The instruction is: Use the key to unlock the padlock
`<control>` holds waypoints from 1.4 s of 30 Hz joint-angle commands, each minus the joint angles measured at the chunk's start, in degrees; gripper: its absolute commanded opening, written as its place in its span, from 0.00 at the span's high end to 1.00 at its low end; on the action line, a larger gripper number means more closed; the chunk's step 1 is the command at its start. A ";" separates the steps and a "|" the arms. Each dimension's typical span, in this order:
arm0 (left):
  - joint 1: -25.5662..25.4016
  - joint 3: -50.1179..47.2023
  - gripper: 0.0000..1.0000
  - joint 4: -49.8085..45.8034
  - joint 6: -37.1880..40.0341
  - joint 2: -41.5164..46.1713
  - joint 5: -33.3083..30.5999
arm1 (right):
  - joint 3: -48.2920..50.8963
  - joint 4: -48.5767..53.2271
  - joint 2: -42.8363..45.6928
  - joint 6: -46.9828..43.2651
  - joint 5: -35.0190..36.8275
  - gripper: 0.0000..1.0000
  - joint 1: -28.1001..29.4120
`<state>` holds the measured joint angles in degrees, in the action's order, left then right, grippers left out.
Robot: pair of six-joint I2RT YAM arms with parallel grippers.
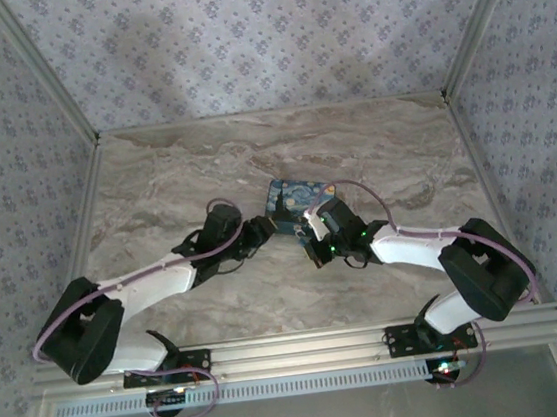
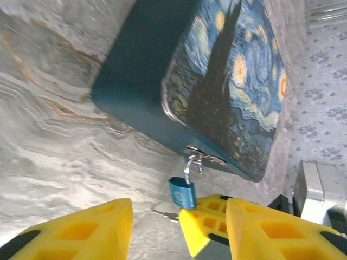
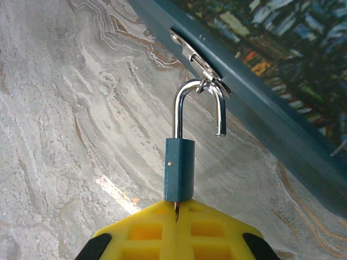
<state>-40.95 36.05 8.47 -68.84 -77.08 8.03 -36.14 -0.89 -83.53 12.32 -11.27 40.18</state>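
Marble table (image 1: 155,182). Lower centre of frame: right gripper (image 3: 176,219) pinched key (image 3: 176,210) seated in padlock (image 3: 179,170). Shackle leg was free, hooked on tin (image 2: 135,81) hasp. Left gripper (image 2: 179,216) was about half open and still opening, its arm moving.

Our two arms share one build. The left arm (image 1: 151,283) and the right arm (image 1: 409,246) each carry a white link between bulky black joint housings, with a lilac cable (image 1: 219,202) looping alongside. We see a green light (image 1: 334,249) on the right wrist. The left end effector (image 1: 266,230) has yellow fingers (image 2: 81,233) moulded with square recesses and black patches; the right end effector (image 3: 176,208) looks alike.
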 commanded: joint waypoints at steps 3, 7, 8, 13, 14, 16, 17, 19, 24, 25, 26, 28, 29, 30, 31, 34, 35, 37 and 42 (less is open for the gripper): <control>4.02 4.73 0.49 -10.69 7.38 2.14 -3.09 | 0.28 0.81 -0.41 -1.33 1.51 1.00 0.66; 6.27 10.34 0.46 -15.56 12.11 -0.01 -3.40 | 0.28 0.63 -0.10 -1.37 1.56 1.00 0.68; 6.71 12.01 0.46 -16.87 13.18 -1.07 -3.28 | 0.33 0.60 -0.08 -1.44 1.55 1.00 0.72; 8.94 17.58 0.46 -17.32 16.12 -6.70 -0.02 | -0.10 1.28 -0.09 -2.27 2.94 1.00 0.79; 9.12 18.83 0.47 -17.63 17.06 -8.08 0.49 | -0.39 1.89 -0.10 -2.74 3.35 1.00 0.80; 9.44 21.47 0.47 -19.01 18.29 -11.28 1.55 | -0.96 2.86 -0.05 -3.49 3.87 1.00 0.92; 9.57 22.59 0.48 -19.46 18.63 -12.91 2.26 | -1.29 3.12 -0.01 -3.85 3.97 1.00 0.95; 9.62 23.94 0.49 -19.19 18.83 -15.36 3.70 | -1.69 3.53 0.02 -4.14 4.02 1.00 0.95; 9.58 25.46 0.50 -17.59 18.60 -18.91 5.74 | -1.74 3.16 0.02 -4.22 3.97 1.00 1.19; 9.57 25.62 0.50 -17.36 18.60 -19.43 6.18 | -1.70 3.13 -0.03 -4.23 4.06 1.00 1.21; 9.59 25.88 0.51 -17.30 18.72 -20.00 6.58 | -1.74 3.10 0.04 -4.32 4.21 1.00 1.26; 9.57 26.22 0.52 -17.26 18.77 -20.99 7.26 | -1.74 3.40 0.10 -4.56 4.41 1.00 1.30; 9.53 26.18 0.52 -17.11 18.81 -21.34 7.50 | -1.74 3.55 0.08 -4.71 4.50 1.00 1.22; 9.53 26.17 0.53 -17.00 18.78 -21.74 7.76 | -1.82 3.74 0.03 -4.88 4.66 1.00 1.23; 9.53 26.10 0.53 -16.93 18.79 -21.99 7.84 | -1.95 3.88 0.06 -5.06 4.84 1.00 1.28; 9.51 25.83 0.54 -16.98 18.85 -22.71 8.01 | -2.42 4.55 0.08 -5.87 5.63 1.00 1.26; 9.51 25.61 0.54 -16.95 18.90 -22.92 8.04 | -2.57 4.76 0.06 -6.19 6.05 1.00 1.22; 9.53 25.09 0.55 -16.78 18.84 -23.03 8.06 | -2.94 5.22 0.13 -7.13 6.53 1.00 1.38; 9.48 23.55 0.57 -15.94 18.61 -22.94 8.44 | -3.91 6.74 0.26 -10.24 10.62 1.00 2.23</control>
<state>-31.51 60.66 -7.20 -51.00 -98.80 15.49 -37.93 3.77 -83.57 5.23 -4.54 41.63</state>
